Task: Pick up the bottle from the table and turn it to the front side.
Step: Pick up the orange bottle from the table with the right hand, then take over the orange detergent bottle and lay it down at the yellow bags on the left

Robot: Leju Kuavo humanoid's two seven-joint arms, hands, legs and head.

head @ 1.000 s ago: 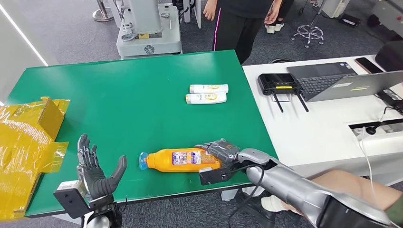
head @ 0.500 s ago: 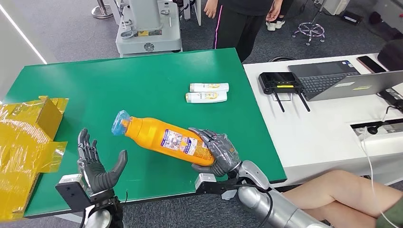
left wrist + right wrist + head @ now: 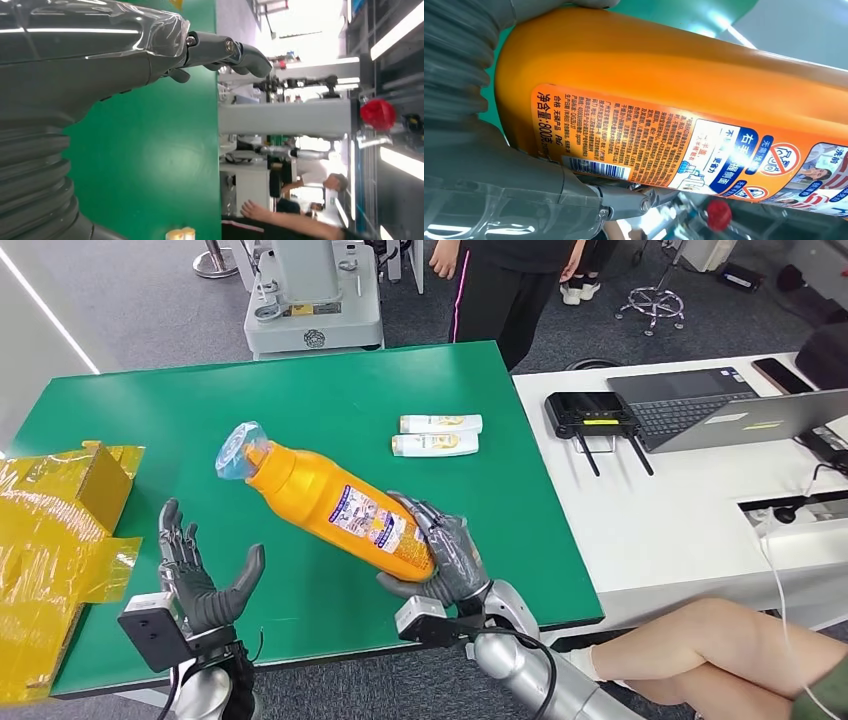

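The large orange plastic bottle with a blue cap [image 3: 325,508], tilted above the green table [image 3: 300,410], looks rigid, smooth and weighty; right hand [image 3: 440,555] grips its base, left hand [image 3: 200,585] spread empty

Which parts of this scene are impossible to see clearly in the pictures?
- Front side of the orange bottle: turned away in the head view; the right wrist view shows its back label.
- Bottle base: covered by the right hand, head view.
- Bottle cap: cut off by the edge, right wrist view.
- Text on the two white tubes: too small, head view.
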